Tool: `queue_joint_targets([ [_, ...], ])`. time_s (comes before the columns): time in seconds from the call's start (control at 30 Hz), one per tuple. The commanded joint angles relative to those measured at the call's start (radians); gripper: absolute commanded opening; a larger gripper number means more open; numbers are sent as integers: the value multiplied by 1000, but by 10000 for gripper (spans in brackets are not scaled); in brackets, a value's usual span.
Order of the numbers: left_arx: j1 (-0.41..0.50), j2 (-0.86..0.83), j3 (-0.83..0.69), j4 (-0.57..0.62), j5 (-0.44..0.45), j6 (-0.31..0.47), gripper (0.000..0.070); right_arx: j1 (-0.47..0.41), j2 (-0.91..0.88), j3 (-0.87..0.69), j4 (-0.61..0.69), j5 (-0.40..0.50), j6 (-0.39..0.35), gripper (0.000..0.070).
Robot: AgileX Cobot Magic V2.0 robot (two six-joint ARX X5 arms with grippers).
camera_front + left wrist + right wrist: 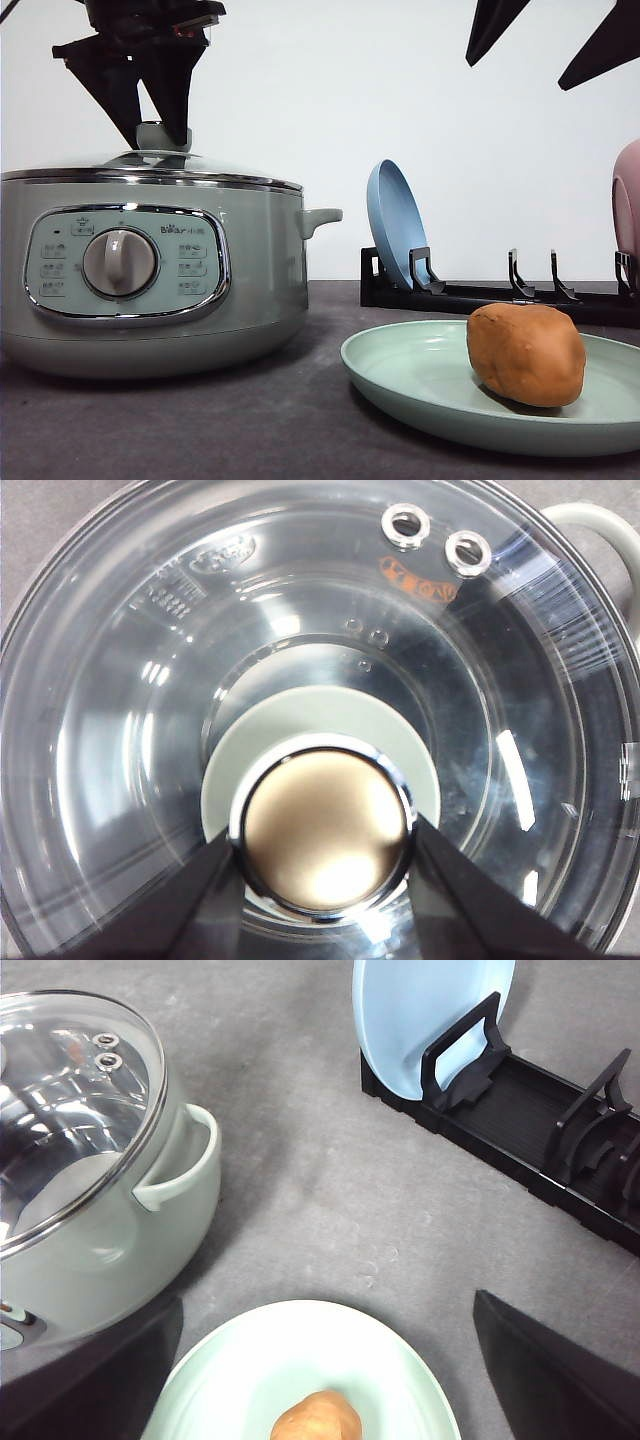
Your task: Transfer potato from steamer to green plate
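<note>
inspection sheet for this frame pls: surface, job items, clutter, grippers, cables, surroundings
Surface: dark grey table, matte, no spills seen.
Potato: lying on the green plate, right of its centre in the front view.
Steamer: glass lid seated on the pot.
Clutter: black dish rack behind the plate, holding a blue plate upright; pink plate at the right edge.
Left gripper: fingers either side of the lid knob; grip cannot be confirmed.
Right gripper: open, raised over the green plate, holding nothing.
Cables: a piece of black cable at the top left corner of the front view.
Surroundings: plain white wall.
</note>
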Motion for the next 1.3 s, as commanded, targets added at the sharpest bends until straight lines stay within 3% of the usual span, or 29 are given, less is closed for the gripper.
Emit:
queue_joint_targets([
  [0.0,-6,34,20,29,-27,9,1,5,7,15,5,2,-12,589],
  [0.1,-7,33,20,14,-21,-6,57,5,7,15,6,1,-15,589],
  [0.27,-9,31,20,-1,-21,-5,402,5,7,15,5,-1,-15,589],
  [0.33,-10,24,21,0,-21,-5,477,5,7,15,5,-4,-15,589],
  [0.67,-10,-78,48,26,-21,-6,481,5,7,15,-15,-11,-19,589],
  [0.83,-17,-162,55,22,-7,-5,473,5,7,15,-21,-63,-19,589],
  [1.27,-22,-348,55,-51,311,-5,471,5,7,15,-132,-286,-32,589],
])
